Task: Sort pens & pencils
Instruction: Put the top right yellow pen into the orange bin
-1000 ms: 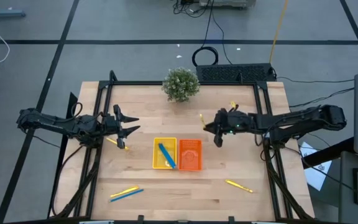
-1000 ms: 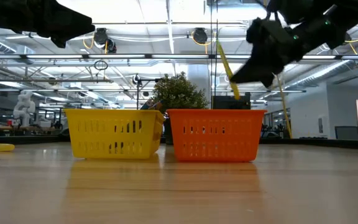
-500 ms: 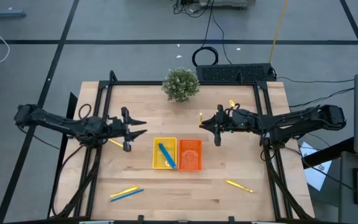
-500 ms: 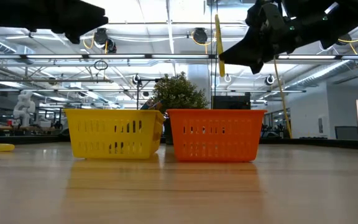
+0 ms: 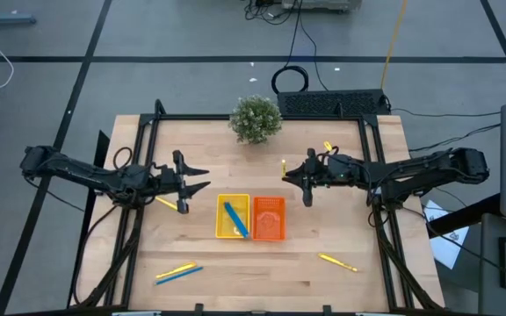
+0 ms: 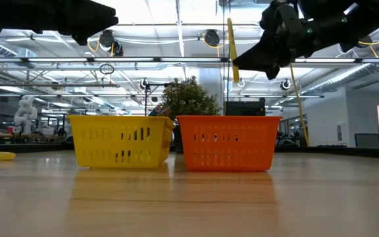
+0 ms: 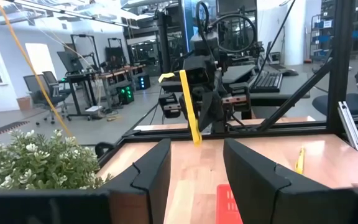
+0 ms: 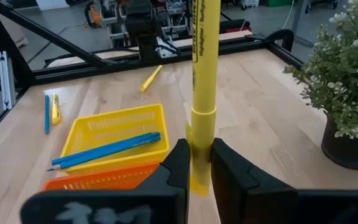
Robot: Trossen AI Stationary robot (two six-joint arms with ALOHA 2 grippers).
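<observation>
My right gripper [image 5: 288, 175] hovers beyond the orange tray [image 5: 269, 219], shut on a yellow pen [image 8: 202, 74] that stands upright. Left of the yellow tray [image 5: 221, 230], my left gripper [image 5: 196, 181] hangs open and empty above the table, its fingers pointing at the right gripper. In the left wrist view the same yellow pen [image 7: 188, 106] shows ahead. Two blue pens [image 8: 107, 150] lie in the yellow tray. A yellow pen [image 5: 161, 202] lies on the table under the left arm. My right gripper pinches the yellow pen's lower part [image 8: 201, 134] between its two fingers [image 8: 174, 163], a little above the pen's bottom end. The fingers come about level from the table's right side and lie across the pen. The pen stands upright, lifted clear above the table.
A potted plant [image 5: 256, 118] stands at the far edge. A yellow and a blue pen [image 5: 178, 273] lie near the front left, a yellow one [image 5: 336, 262] at the front right. A black frame borders the table.
My left gripper has moved toward the table's right, nearer the yellow tray, staying open. My right gripper has tipped upward in place, and the yellow pen in it has swung from slanting to nearly upright.
</observation>
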